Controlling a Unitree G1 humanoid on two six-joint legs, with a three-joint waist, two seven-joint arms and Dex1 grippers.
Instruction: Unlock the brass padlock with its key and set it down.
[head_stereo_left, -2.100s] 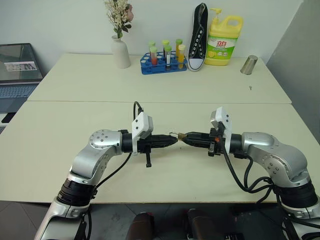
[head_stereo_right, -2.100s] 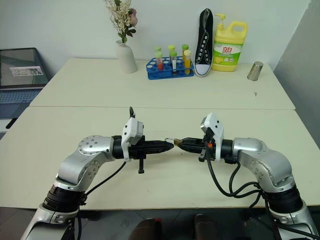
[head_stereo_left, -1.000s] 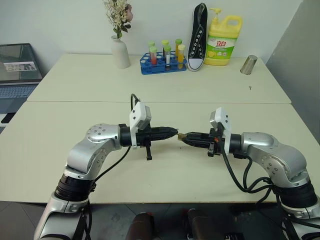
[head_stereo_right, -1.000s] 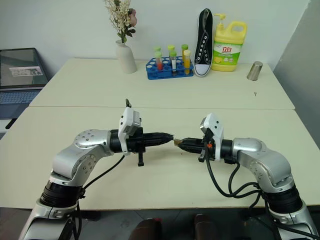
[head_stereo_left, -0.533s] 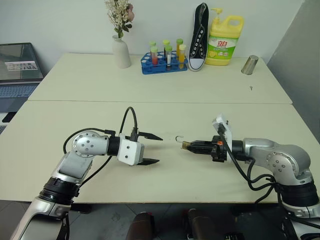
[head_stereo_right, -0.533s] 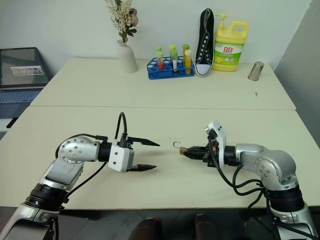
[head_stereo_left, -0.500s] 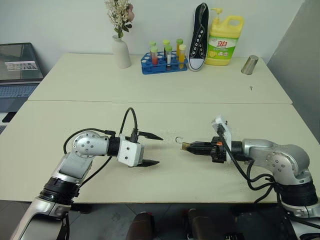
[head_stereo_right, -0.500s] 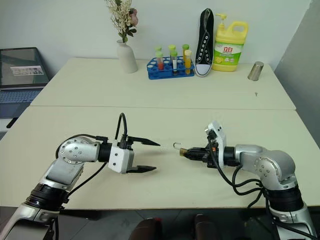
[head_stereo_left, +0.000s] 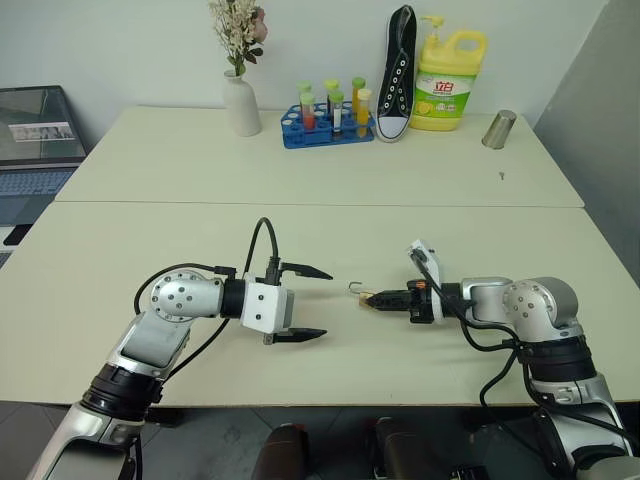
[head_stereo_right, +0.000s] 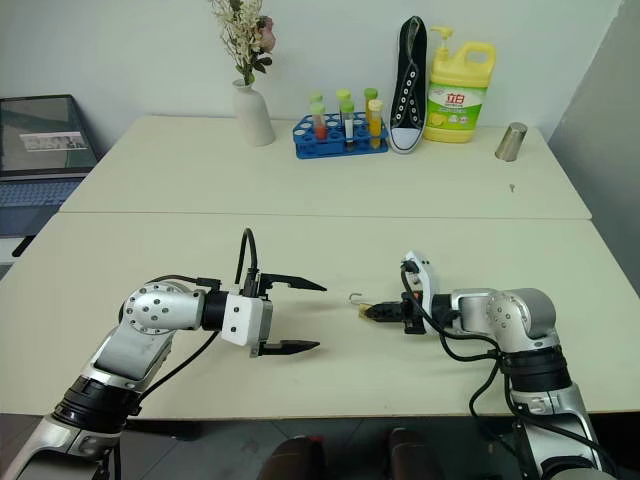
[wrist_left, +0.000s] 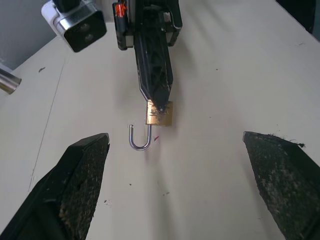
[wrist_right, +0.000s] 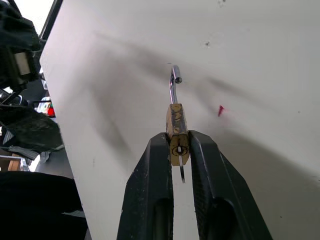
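While looking down over both arms, find first the broad cream-coloured counter (head_stereo_left: 150, 230), running under and far beyond both sets of fingers. Well out past the left fingers, at the counter's edge, note an open grey laptop (head_stereo_left: 35, 140). Far beyond the right fingers, against the wall, see a yellow plastic detergent jug with a pump top (head_stereo_left: 448, 80), with a black-and-white canvas sneaker (head_stereo_left: 397, 75) propped upright just beside it. Along the same back line, find a white ceramic vase of dried flowers (head_stereo_left: 240, 105), a blue rack of coloured test tubes (head_stereo_left: 325, 130) and a tilted metal cup (head_stereo_left: 498, 130).

Nearer, see the left gripper (head_stereo_left: 328, 302) with fingers spread wide and holding nothing, aimed across at the other arm. Facing it, well apart, see the right gripper (head_stereo_left: 372, 299), fingers drawn narrow and pinching the small golden brass padlock (wrist_right: 176, 130) by its body at their very tips. Sticks out beyond the right fingertips toward the left fingers, between the two grippers, low over the counter; cannot tell whether touching it. Note the thin silvery shackle (wrist_left: 140, 140) swung open, one leg free. Below the keyhole, between the right fingers, see a thin silvery sliver (wrist_right: 181, 174); cannot tell whether key.
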